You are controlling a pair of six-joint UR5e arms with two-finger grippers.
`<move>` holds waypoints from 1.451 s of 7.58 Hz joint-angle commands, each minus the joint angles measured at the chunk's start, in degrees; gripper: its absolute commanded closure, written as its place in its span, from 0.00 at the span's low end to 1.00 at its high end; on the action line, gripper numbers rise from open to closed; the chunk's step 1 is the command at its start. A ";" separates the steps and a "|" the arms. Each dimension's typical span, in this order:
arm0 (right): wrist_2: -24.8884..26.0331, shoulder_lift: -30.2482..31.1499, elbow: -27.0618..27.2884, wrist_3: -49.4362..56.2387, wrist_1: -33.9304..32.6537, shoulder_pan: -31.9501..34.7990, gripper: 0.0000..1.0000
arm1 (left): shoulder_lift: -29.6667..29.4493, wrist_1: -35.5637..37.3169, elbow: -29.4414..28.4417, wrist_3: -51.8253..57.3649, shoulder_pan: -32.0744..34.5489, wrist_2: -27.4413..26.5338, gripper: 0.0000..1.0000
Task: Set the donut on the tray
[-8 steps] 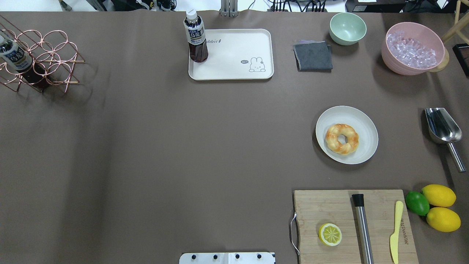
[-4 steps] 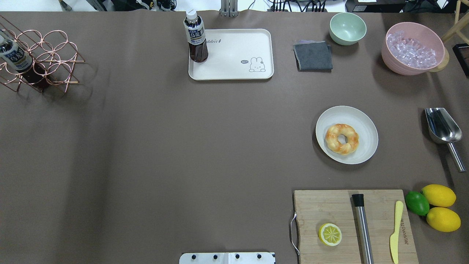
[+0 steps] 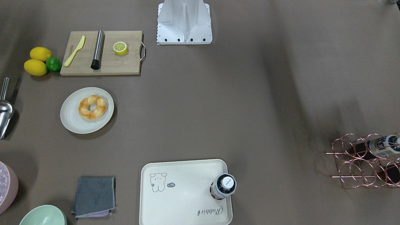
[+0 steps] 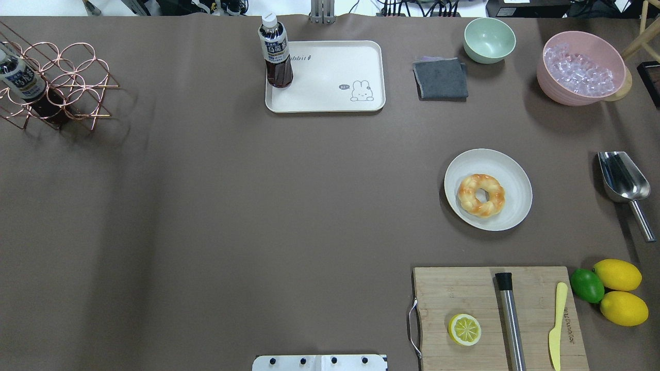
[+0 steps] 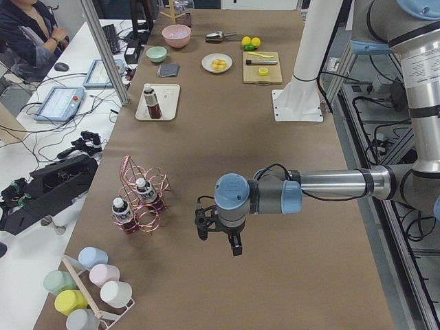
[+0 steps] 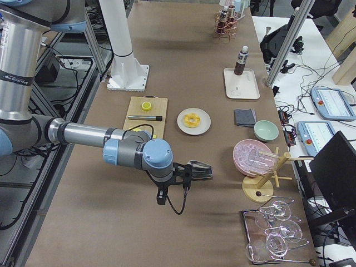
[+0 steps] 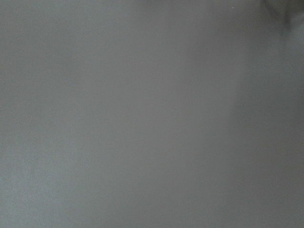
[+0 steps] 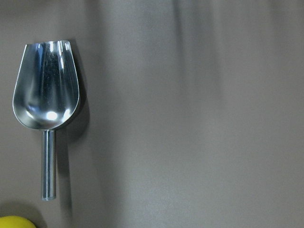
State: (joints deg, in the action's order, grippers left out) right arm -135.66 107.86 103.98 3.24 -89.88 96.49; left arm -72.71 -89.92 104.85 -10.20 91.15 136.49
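Black and grey, the right tool [image 6: 208, 171] hangs over bare table at lower centre of the right side view. It shows only there, and its jaws are parted. The same goes for the left tool [image 5: 218, 240], mid-frame in the left side view and well apart from the task's things. The right wrist camera looks down on a steel scoop [image 8: 46, 85] at its upper left, not on the donut. The donut [image 4: 481, 195] lies flat on a round plate [image 4: 510, 167], right of centre in the overhead view. The tray [image 4: 330, 85] sits at top centre, well apart, with a bottle [image 4: 276, 54] upright on its left end. An off-centre descent would likely shove the plate or pinch its rim. A carry that sweeps in toward the tray's left end could topple the bottle, so the bare end by the drawing looks safer.
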 commanded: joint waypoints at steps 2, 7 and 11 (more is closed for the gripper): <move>-0.83 -0.80 2.71 -1.55 -0.12 0.27 0.00 | 0.02 0.00 0.09 0.00 0.08 0.00 0.01; -4.53 -9.66 3.69 -22.06 0.06 -10.94 0.00 | 0.20 -0.08 0.18 0.00 -0.01 0.00 0.01; 3.70 -11.62 -0.07 -52.98 21.69 -27.62 0.01 | 0.20 -0.08 0.27 0.09 -0.01 0.00 0.01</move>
State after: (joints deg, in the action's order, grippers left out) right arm -136.93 96.46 106.74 -34.42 -80.96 77.16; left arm -72.51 -90.00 105.11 -10.19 91.15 136.50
